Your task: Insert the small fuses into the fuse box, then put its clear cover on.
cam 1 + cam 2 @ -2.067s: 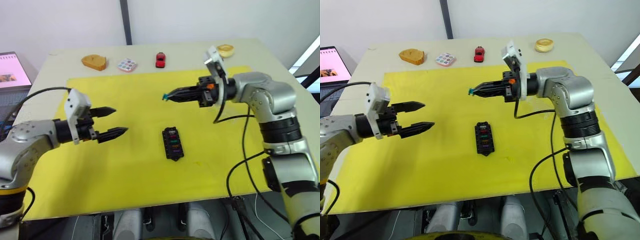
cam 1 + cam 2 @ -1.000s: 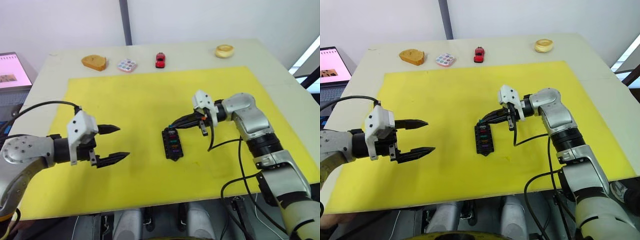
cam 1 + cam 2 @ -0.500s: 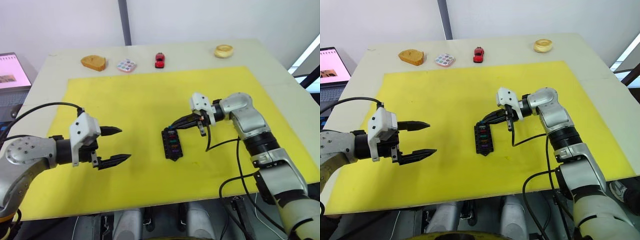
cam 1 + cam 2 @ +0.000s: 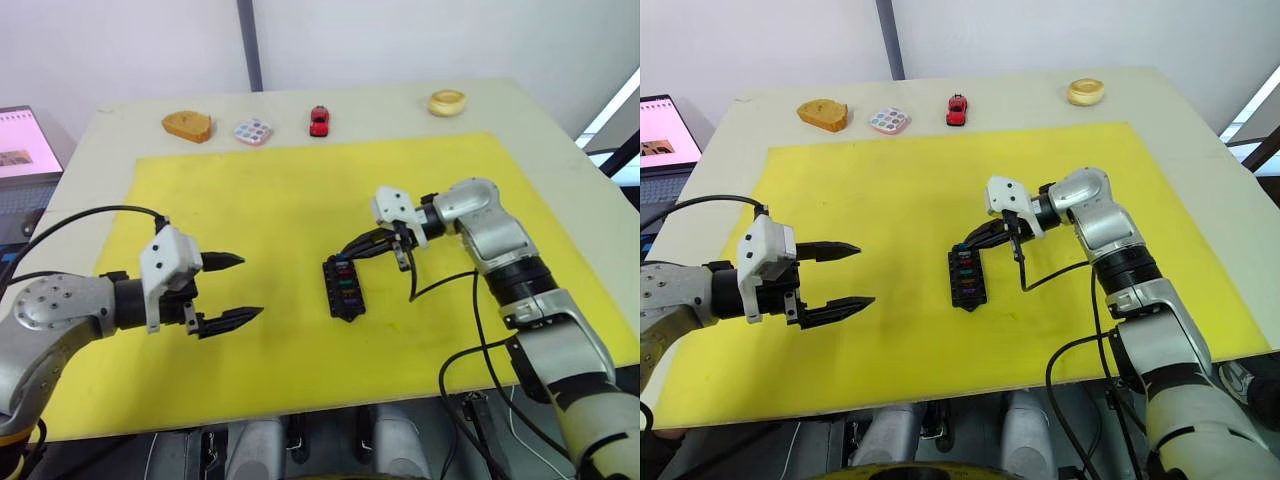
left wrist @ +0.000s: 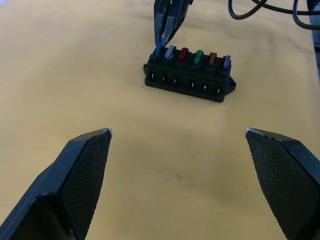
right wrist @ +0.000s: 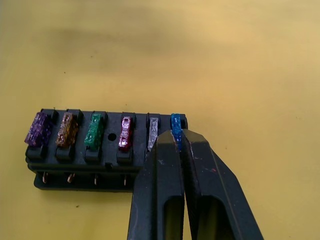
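The black fuse box (image 4: 344,287) lies mid-mat with several small fuses (image 6: 93,131) standing in its slots: purple, orange, green, red and grey. At the box's far end my right gripper (image 6: 177,137) is shut on a blue-teal fuse (image 6: 175,122) that sits at the last slot. The same fuse (image 5: 158,49) shows in the left wrist view under the right fingertips. My left gripper (image 4: 245,288) hovers open and empty over the mat, well to the left of the box. The clear cover is out of view.
A yellow mat (image 4: 260,190) covers most of the table. Along the far edge lie a tan bread-shaped piece (image 4: 187,124), a squarish dotted tray (image 4: 254,131), a red toy car (image 4: 320,120) and a round yellowish piece (image 4: 447,101). A laptop screen (image 4: 25,140) stands off the left edge.
My right gripper came down from above the far mat with the blue-teal fuse to the box's far end slot. The left gripper drifted slightly nearer and stayed open.
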Motion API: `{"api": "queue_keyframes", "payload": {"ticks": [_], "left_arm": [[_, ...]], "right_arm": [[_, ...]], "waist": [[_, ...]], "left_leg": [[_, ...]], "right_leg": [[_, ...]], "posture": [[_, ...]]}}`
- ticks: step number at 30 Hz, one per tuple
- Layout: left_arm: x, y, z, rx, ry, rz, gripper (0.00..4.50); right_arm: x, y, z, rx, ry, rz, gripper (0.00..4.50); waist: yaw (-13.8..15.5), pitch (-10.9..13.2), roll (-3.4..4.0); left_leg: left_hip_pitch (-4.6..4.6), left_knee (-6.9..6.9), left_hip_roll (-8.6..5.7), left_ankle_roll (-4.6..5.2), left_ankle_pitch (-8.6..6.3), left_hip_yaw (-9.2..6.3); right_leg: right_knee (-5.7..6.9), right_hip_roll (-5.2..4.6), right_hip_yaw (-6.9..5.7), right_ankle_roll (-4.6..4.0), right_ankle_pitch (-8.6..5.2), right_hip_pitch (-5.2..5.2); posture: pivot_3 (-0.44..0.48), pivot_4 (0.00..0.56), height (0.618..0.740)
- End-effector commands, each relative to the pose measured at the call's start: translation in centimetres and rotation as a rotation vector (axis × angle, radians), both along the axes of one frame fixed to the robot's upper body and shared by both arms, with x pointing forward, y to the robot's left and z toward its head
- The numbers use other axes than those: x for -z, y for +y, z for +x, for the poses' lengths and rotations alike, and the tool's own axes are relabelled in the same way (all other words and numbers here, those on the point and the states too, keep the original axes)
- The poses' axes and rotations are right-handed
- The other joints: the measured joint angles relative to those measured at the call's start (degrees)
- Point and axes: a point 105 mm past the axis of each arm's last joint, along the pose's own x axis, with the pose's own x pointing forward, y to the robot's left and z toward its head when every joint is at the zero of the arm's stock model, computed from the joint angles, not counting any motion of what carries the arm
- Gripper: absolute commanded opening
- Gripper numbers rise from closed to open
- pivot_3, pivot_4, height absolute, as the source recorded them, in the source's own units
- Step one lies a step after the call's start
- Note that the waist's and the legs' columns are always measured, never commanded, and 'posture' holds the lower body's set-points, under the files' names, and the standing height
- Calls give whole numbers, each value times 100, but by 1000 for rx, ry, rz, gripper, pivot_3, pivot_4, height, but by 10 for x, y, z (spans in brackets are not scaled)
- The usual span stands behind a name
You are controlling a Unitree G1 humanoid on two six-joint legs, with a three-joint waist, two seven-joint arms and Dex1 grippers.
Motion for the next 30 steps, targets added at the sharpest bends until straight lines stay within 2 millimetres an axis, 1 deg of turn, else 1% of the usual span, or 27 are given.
{"api": "queue_keyframes", "payload": {"ticks": [1, 7, 12, 17, 22, 30], "left_arm": [[-4, -4, -3, 20, -35, 0, 4483], [-2, -4, -2, 12, -33, -5, 4483], [0, -4, -2, 5, -33, -9, 4483], [1, -3, -1, -5, -35, -17, 4483], [3, -4, 0, -8, -33, -23, 4483], [6, -5, 1, -10, -31, -34, 4483]], "right_arm": [[3, -5, 2, -1, -7, -66, 0], [3, -2, 1, -15, 6, -111, 0], [-5, 2, 3, -14, -8, -117, 0], [-14, 4, 0, -8, 14, -131, 0], [-18, 5, -3, -8, -1, -168, 0], [-20, 8, -1, 45, -40, -227, 0]], "waist": [[0, 0, 0], [4, 0, 0], [5, 0, 0], [8, 0, 0], [14, 0, 0], [14, 0, 0]], "left_leg": [[3, 0, 0, 0, 0, 0], [70, -14, 0, -2, -2, 1], [72, -14, 0, -2, -2, 0], [71, -14, 0, -2, -2, 1], [70, -15, 0, -3, -2, 1], [68, -16, 0, -4, -2, 3]], "right_leg": [[0, 0, 0, 0, 0, 2], [-7, -2, 1, -24, -15, 54], [-6, -4, 3, -26, -16, 52], [-5, -5, 4, -27, -17, 50], [-5, -7, 4, -28, -17, 33], [-2, -10, 6, -28, -17, 19]], "posture": [[0, 150, 740], [0, 150, 740], [0, 150, 740], [0, 150, 740], [0, 150, 740], [0, 150, 740]]}}
